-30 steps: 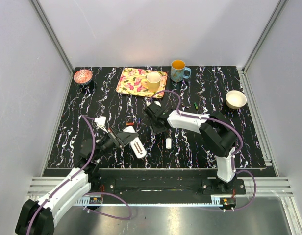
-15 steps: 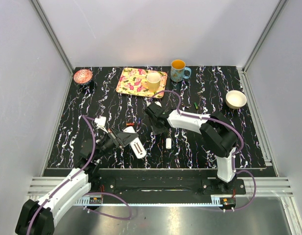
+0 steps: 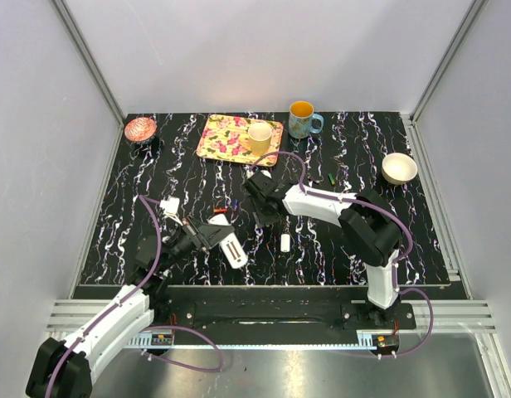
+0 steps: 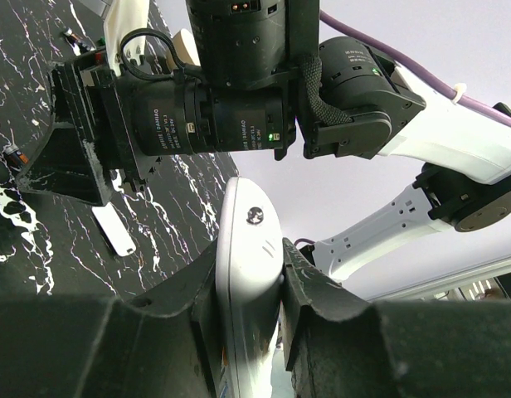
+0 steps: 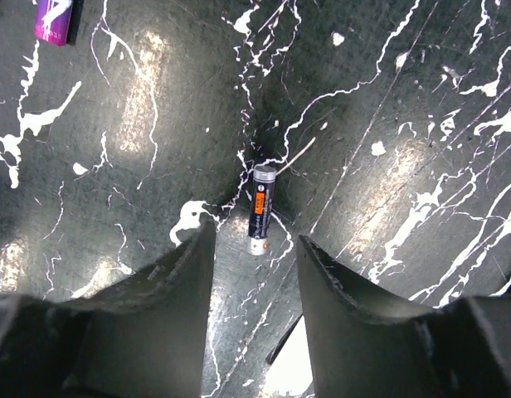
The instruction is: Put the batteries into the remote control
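Nudging my right gripper point(image 5: 255, 255) slightly outward since a second ago; jaws wide, straddling the dark slim cylindrical battery with orange band point(image 5: 260, 212) lying flat on the black marbled table point(image 5: 139, 166), untouched. Left gripper point(image 4: 252, 286) stays clamped on the slim white plastic remote control point(image 4: 247, 224). Pickup looks lined up.

The top camera sits above and behind my bases, looking down on the whole table point(image 3: 363, 249). My left wrist camera, low by the near edge, peers up along my left fingers point(image 4: 177, 298) and the remote control point(image 4: 247, 274) between them at my right arm point(image 4: 239, 116). My right wrist camera looks straight down past my right fingers point(image 5: 156, 307), close over mid-table. The top view covers both.
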Controlling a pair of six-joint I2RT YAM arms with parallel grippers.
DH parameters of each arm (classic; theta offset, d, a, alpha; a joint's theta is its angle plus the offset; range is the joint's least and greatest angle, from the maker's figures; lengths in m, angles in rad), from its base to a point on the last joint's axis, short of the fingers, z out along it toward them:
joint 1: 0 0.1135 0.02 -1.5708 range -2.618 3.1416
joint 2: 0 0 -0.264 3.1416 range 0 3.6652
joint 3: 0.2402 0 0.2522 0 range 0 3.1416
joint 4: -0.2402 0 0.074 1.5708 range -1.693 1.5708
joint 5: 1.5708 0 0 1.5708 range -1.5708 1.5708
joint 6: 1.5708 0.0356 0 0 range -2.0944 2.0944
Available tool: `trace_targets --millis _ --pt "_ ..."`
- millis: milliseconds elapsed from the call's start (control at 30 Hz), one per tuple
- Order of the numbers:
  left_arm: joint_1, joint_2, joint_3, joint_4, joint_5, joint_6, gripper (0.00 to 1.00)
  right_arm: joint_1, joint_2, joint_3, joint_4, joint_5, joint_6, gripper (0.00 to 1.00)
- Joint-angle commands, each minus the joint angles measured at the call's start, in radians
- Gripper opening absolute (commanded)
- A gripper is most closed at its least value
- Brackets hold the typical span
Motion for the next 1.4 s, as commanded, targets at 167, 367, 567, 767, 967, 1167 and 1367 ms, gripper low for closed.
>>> trace_targets --millis 167,367,567,767,967,1167,1367 --pt "-0.001 -0.003 0.0 0.084 -0.01 -0.001 0.0 0.013 -0.08 0.0 0.031 0.029 0.006 0.6" --pt "0.001 -0.011 -0.001 0.08 -0.006 -0.004 0.0 0.012 -0.069 -0.003 0.031 0.009 0.003 0.33" --pt "0.001 -0.029 0.0 0.058 -0.009 0.002 0.0 0.012 -0.066 -0.007 0.03 0.007 0.004 0.22" --pt "0.001 -0.023 0.002 0.06 -0.007 0.002 0.0 0.012 -0.046 -0.004 0.027 0.003 -0.002 0.31" --pt "-0.001 -0.017 0.002 0.06 -0.006 0.004 0.0 0.012 -0.017 0.004 0.027 -0.005 -0.011 0.33" --pt "-0.001 -0.009 0.003 0.061 -0.004 0.005 0.0 0.012 0.008 0.011 0.025 -0.011 -0.019 0.34" --pt "0.001 0.003 0.002 0.072 -0.003 0.005 0.0 0.012 0.023 0.013 0.024 -0.005 -0.019 0.34"
